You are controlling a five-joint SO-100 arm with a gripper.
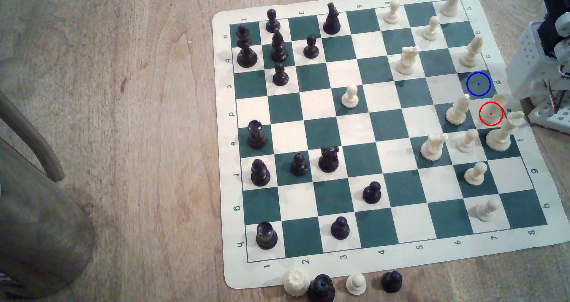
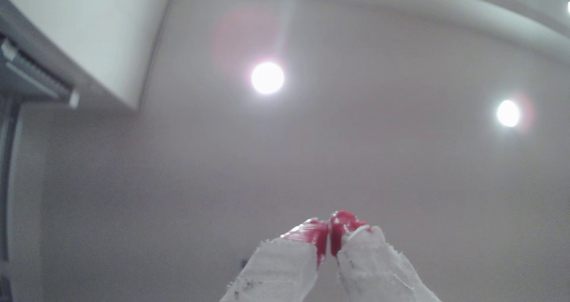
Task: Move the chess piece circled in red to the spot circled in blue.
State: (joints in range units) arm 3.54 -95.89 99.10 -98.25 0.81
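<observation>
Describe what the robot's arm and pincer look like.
The pincer has two white, rough-surfaced fingers with glossy red tips. In the exterior view the arm is white perforated plastic with black motor blocks, and thin red and dark wires run near its base.

Looks like home room, hobby setup. Wooden surface (image 1: 138, 135) with grain, roll-up chess mat (image 1: 385, 268) on it, shiny metal vessel with curved handle at exterior view's left. Wrist view: plain ceiling, two recessed round lights (image 2: 267, 78), wall-mounted air conditioner (image 2: 34, 73), white cabinet (image 2: 101, 33).
</observation>
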